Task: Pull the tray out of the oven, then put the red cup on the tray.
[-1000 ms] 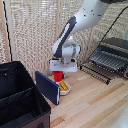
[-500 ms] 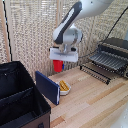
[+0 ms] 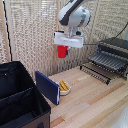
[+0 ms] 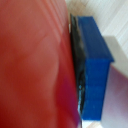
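jaws pinching the red cup (image 3: 61, 51), gripper (image 3: 63, 48) holding it high over the desk so it clears stuff | tray (image 3: 102, 66) already slid out of the oven (image 3: 116, 52) at the desk's far edge, ready | blue board (image 3: 47, 87) and bowl (image 3: 65, 87) sit below
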You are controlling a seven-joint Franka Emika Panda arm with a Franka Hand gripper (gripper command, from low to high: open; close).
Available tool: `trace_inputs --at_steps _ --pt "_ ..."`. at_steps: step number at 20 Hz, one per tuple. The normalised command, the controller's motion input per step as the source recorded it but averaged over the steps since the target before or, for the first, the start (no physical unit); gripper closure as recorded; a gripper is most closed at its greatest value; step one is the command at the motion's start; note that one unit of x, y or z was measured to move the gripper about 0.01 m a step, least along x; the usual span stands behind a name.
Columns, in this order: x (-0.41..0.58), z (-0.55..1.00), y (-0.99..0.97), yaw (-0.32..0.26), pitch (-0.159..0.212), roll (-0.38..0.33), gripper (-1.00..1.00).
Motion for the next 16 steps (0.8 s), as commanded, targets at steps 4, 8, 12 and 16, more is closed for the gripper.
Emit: trace_inputs --at_steps 4,8,12,16 --pt "0.075 0.55 -0.70 -0.141 0.061 0.017 1.00" --pt "0.052 0.56 -0.87 -0.095 0.100 -0.004 1.00" --pt "0.050 0.48 -0.91 -0.050 0.086 -0.054 1.00" --pt "0.019 0.33 -0.85 -0.025 0.028 -0.133 1.00"
